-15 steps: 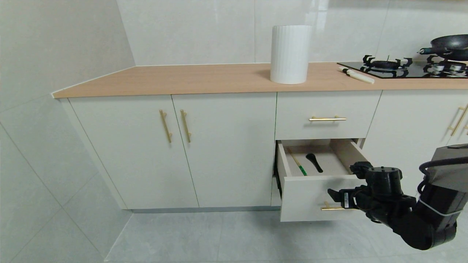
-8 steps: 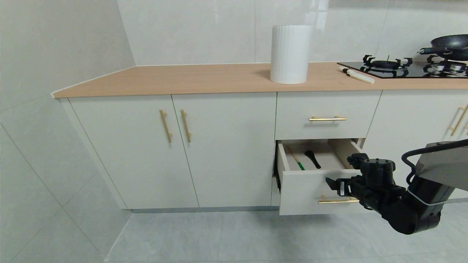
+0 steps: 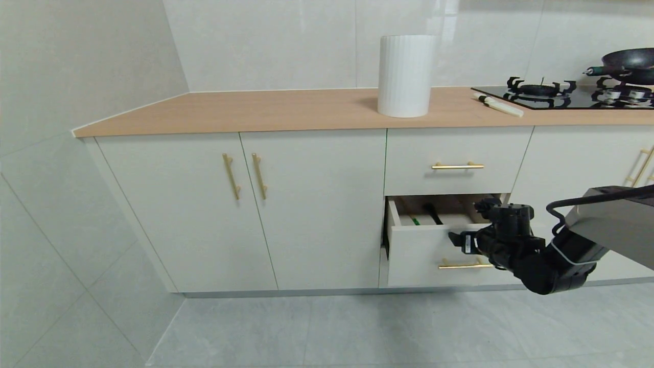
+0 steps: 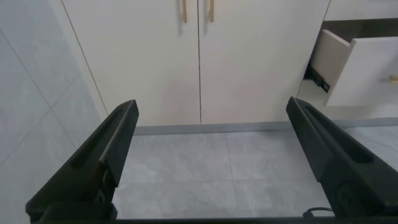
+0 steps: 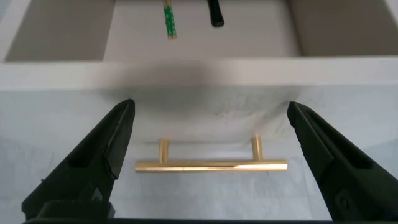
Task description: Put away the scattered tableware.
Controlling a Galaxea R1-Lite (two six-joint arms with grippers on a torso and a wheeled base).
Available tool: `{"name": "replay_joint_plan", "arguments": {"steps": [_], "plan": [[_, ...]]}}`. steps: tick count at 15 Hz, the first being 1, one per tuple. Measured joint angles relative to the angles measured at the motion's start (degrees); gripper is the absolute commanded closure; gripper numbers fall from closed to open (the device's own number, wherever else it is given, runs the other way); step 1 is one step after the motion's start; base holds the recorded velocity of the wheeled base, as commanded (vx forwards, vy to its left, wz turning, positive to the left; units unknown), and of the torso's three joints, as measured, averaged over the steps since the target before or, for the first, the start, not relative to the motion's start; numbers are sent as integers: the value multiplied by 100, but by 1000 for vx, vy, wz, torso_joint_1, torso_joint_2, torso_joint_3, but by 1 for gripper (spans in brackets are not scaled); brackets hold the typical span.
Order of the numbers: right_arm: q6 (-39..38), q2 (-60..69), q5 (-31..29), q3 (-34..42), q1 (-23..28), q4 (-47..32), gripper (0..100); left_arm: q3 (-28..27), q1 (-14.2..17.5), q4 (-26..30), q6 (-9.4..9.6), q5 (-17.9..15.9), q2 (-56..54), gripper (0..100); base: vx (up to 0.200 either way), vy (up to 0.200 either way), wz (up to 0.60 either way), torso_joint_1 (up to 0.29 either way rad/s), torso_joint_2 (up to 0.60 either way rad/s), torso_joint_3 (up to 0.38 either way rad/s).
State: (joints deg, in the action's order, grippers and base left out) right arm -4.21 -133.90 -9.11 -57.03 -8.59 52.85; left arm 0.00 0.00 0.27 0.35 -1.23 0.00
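Observation:
The lower drawer (image 3: 424, 250) stands about halfway open, with a gold handle (image 3: 462, 265) on its white front. Inside lie chopsticks with green tips (image 3: 415, 221) and a black utensil (image 3: 433, 214). My right gripper (image 3: 469, 223) is open right at the drawer front, just above the handle. In the right wrist view its fingers (image 5: 208, 118) spread wide of the handle (image 5: 211, 165), with the chopsticks (image 5: 168, 18) and black utensil (image 5: 215, 12) beyond the drawer's rim. My left gripper (image 4: 211, 118) hangs open and holds nothing above the floor, facing the cabinet doors (image 4: 199, 56).
On the wooden countertop (image 3: 255, 110) stand a white ribbed cylinder (image 3: 406, 75) and a white-handled utensil (image 3: 498, 106). A gas hob (image 3: 567, 94) with a black pan (image 3: 626, 64) is at the right. The upper drawer (image 3: 457, 161) is shut. Grey tiled floor (image 3: 306, 332) lies below.
The lower drawer has slid partway in, with my right gripper moving forward along with its front. Less of the chopsticks and black utensil now shows.

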Motion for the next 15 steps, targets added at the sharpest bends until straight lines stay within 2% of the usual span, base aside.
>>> {"name": "replay_joint_plan", "arguments": {"steps": [15], "plan": [[-6, -996, -13, -2352, 174, -928, 0, 0, 0, 0, -2, 1, 0, 0, 0, 0, 0, 0, 0, 0]]}}
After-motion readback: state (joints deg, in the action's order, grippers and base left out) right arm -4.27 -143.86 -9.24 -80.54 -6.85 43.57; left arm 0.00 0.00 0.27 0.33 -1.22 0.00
